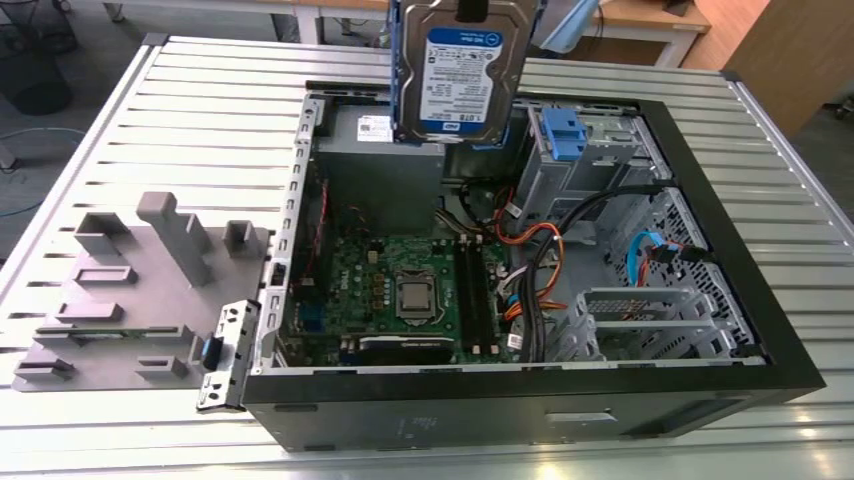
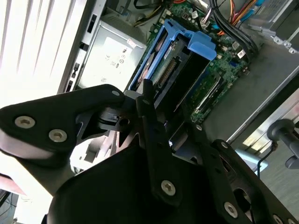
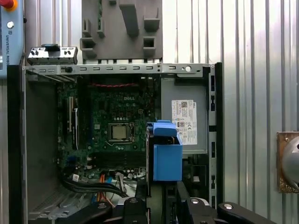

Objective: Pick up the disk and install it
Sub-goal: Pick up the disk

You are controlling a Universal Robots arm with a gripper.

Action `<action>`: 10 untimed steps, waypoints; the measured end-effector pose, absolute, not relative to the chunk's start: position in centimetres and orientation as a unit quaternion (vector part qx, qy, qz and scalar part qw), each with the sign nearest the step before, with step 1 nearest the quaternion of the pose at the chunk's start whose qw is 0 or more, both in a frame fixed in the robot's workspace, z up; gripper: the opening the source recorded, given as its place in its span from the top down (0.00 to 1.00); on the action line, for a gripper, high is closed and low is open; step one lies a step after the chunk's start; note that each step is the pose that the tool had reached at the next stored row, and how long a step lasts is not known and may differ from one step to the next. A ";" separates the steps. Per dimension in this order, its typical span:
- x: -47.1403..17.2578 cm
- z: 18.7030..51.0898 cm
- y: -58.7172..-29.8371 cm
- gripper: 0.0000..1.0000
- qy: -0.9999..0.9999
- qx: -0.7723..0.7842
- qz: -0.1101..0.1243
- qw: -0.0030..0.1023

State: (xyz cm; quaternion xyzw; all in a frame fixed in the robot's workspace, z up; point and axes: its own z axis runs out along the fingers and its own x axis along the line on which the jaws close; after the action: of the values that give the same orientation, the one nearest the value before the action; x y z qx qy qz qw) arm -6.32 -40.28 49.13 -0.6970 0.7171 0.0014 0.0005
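Observation:
The disk (image 1: 465,75), a silver drive with a blue-and-white label in a blue carrier, hangs upright in the air over the back of the open computer case (image 1: 534,400). My gripper (image 1: 470,8) is shut on its upper end. In the second wrist view the disk (image 2: 180,60) runs away from the black fingers (image 2: 150,116), above the power-supply box and the motherboard. In the first wrist view the carrier's blue end (image 3: 167,156) sits just past the gripper (image 3: 161,205), between the motherboard and the power supply.
Inside the case are a green motherboard (image 1: 400,290), a grey power-supply box (image 1: 380,150), a drive cage with a blue bracket (image 1: 561,135) and loose cables (image 1: 534,240). A grey moulded fixture (image 1: 147,290) lies on the slatted table at the exterior view's left.

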 end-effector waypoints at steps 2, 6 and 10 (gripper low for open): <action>-5.8 49.1 -40.3 0.65 0.717 -0.697 0.001 0.000; -4.7 49.1 -40.3 0.65 0.717 -0.697 0.001 0.001; -3.7 49.1 -40.3 0.65 0.717 -0.697 0.001 0.001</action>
State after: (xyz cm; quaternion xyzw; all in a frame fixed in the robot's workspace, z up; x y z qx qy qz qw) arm -3.70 -40.28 49.09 -0.6970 0.7171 0.0014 0.0005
